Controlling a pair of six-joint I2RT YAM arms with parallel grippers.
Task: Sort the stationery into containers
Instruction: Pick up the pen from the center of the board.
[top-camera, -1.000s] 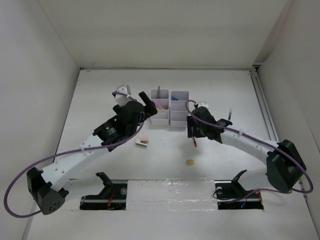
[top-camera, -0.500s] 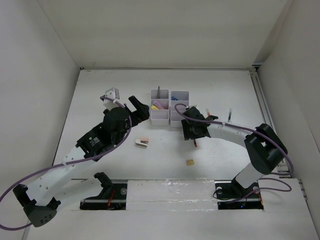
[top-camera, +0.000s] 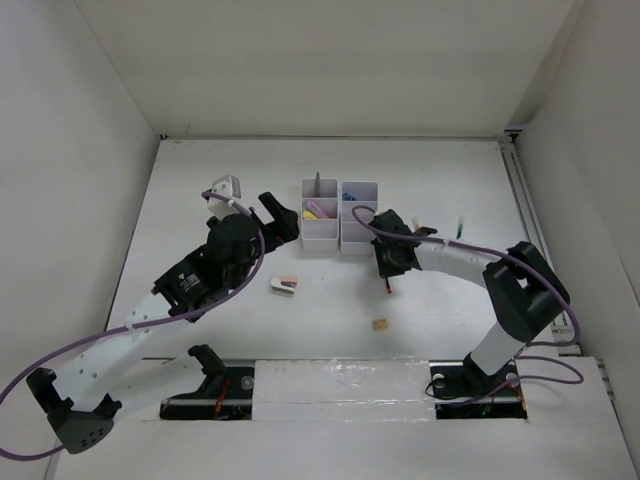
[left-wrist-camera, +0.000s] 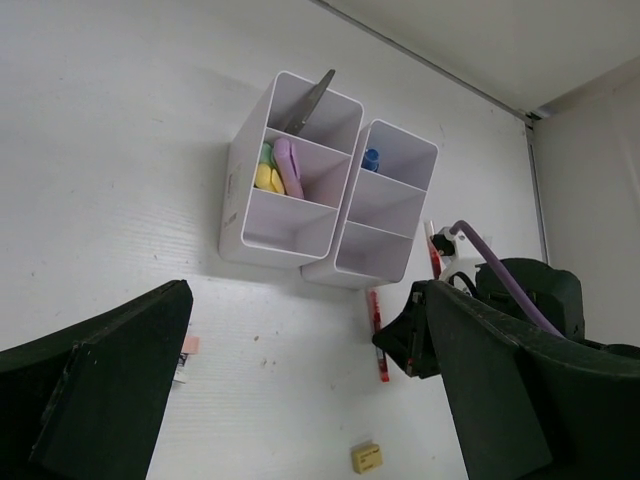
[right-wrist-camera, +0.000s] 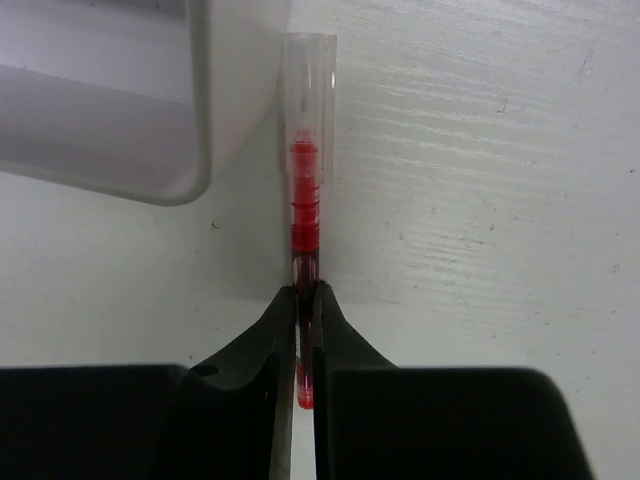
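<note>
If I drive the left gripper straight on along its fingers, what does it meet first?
Hard to say: the open left gripper faces the organisers, high above the table. Its tilt and depth are unclear, so whether it would meet them, touch the table or pass over can't be told.

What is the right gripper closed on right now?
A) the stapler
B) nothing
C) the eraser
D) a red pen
D: the right wrist view shows the right gripper pinched shut around the red pen, which lies flat beside the white organiser.
</note>
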